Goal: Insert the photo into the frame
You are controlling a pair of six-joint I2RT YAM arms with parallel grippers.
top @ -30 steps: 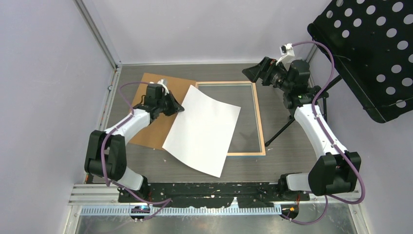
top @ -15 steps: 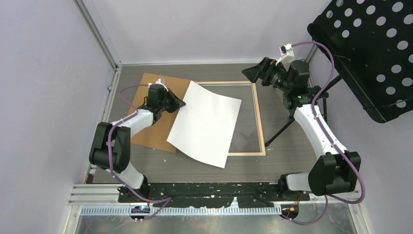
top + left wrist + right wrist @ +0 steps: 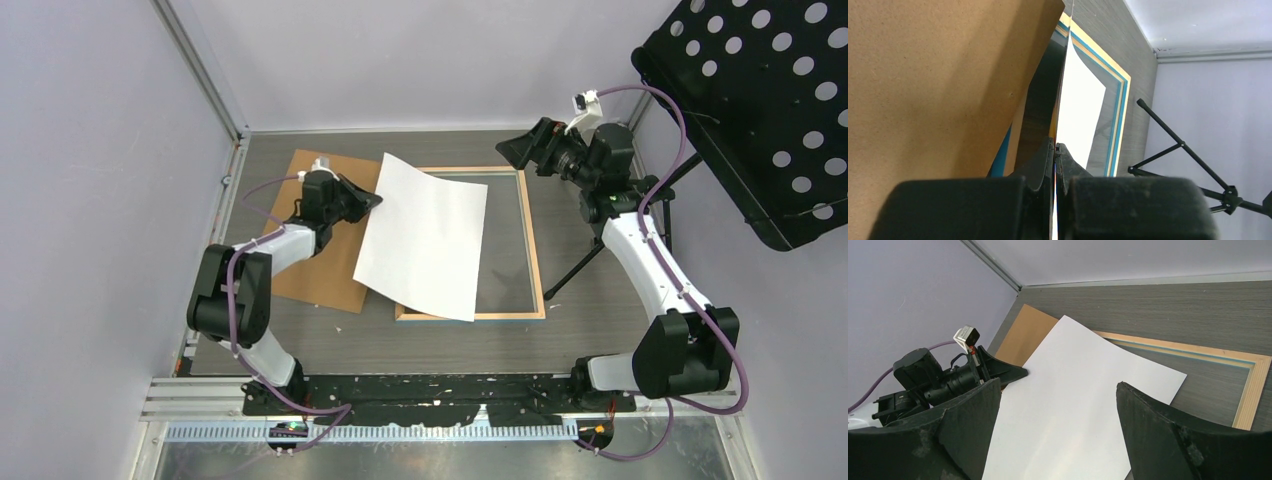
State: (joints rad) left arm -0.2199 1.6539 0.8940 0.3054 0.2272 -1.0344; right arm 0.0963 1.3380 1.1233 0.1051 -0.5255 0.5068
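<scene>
Photo (image 3: 425,240) has swung counter-clockwise and slid toward the far side since a second ago; its near corner, which hung off past the frame's near rail, now sits inside it. White back is up, print side not visible. It covers roughly the left two-thirds of the frame (image 3: 535,255), which lies wood-side up on the table (image 3: 600,330). The sheet is skewed, and its far-left corner pokes out over the brown backing board (image 3: 310,260). I judge this as the alignment step: sheet over the opening, not seated. Next move as I see it: drag right and untwist until the edges run parallel to the rails, then lower and let go. Left gripper (image 3: 368,203) is clamped on the photo's left edge near the far corner; the wrist view shows the sheet edge-on between closed fingers. Right gripper (image 3: 515,150) has jaws wide apart, holding nothing, above the frame's far-right corner, clear of the sheet.
</scene>
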